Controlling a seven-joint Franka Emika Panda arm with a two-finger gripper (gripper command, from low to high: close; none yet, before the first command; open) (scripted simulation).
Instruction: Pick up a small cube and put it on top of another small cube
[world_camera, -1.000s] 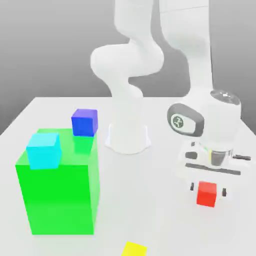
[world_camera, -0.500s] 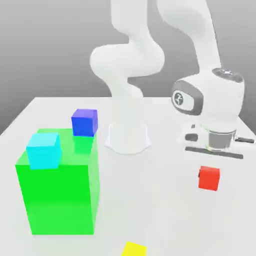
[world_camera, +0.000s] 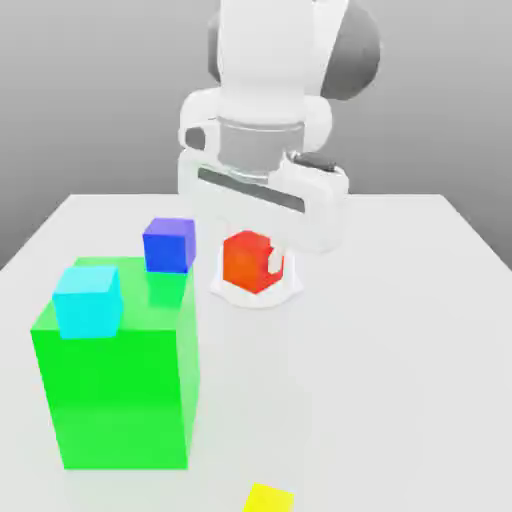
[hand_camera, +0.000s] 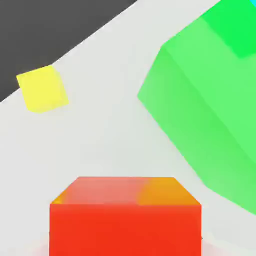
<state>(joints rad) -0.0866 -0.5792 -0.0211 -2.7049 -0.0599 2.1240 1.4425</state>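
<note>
The small red cube (world_camera: 243, 262) hangs in the air in front of the arm's white base, above the table. My gripper (world_camera: 250, 264) is shut on it, with one fingertip (world_camera: 273, 262) showing on the side toward the exterior view's right. In the hand view the red cube (hand_camera: 125, 220) sits close up between the jaws. A blue small cube (world_camera: 168, 245) and a cyan small cube (world_camera: 88, 300) rest on top of the big green block (world_camera: 120, 390), to the exterior view's left of the held cube.
A yellow small cube (world_camera: 268, 498) lies near the table's front edge, and the hand view shows the yellow cube (hand_camera: 42, 88) beside the green block (hand_camera: 205, 115). The arm's round white base (world_camera: 256, 288) stands mid-table behind the held cube.
The gripper closed on the red cube at the exterior view's right, lifted it off the table and carried it left and up toward the green block.
</note>
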